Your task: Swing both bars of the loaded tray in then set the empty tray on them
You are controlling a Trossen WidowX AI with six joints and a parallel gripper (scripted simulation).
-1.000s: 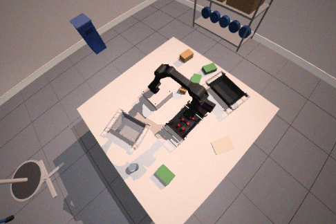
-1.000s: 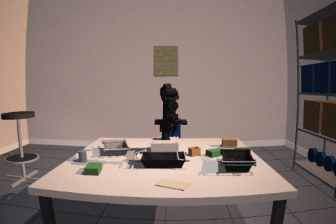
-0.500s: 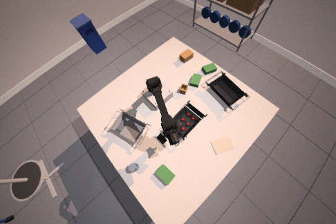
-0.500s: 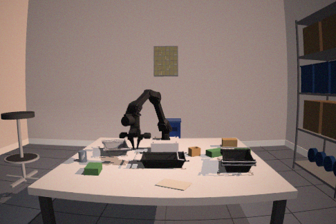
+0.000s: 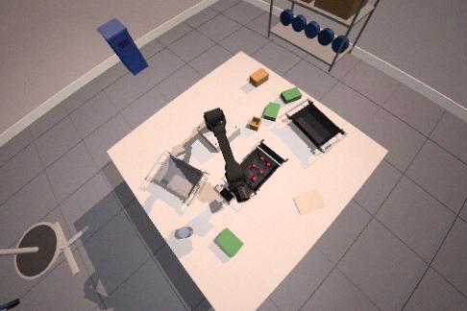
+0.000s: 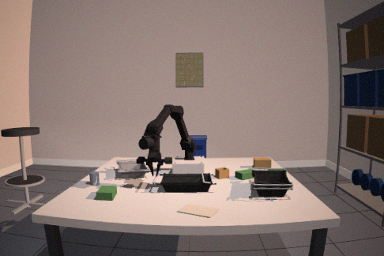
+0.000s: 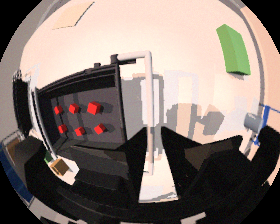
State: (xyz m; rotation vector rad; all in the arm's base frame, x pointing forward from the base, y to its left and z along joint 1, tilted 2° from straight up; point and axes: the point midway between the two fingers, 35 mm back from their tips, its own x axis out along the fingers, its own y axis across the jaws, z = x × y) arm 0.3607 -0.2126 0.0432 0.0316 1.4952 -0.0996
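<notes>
The loaded black tray (image 5: 268, 175) (image 6: 186, 186) (image 7: 98, 80) holds several small red blocks. Its bar at the end away from the gripper (image 5: 270, 155) lies across the top, just inside that end. Its other bar (image 7: 150, 90) stands out beyond the end nearest the gripper. My gripper (image 6: 155, 175) (image 7: 153, 130) is open by a narrow gap, fingers pointing down, above that swung-out bar. The bar shows through the gap, but nothing is held. An empty black tray (image 5: 316, 126) (image 6: 269, 191) (image 7: 22, 100) with wire bars stands on the other side of the loaded tray.
A grey see-through tray (image 5: 177, 179) (image 6: 131, 170) stands beside the arm. Green blocks (image 5: 230, 242) (image 5: 272, 110) (image 5: 291, 95), an orange block (image 5: 259, 77), a small open brown box (image 5: 255, 123), a grey cup (image 5: 184, 232) and a flat tan pad (image 5: 308, 202) lie around.
</notes>
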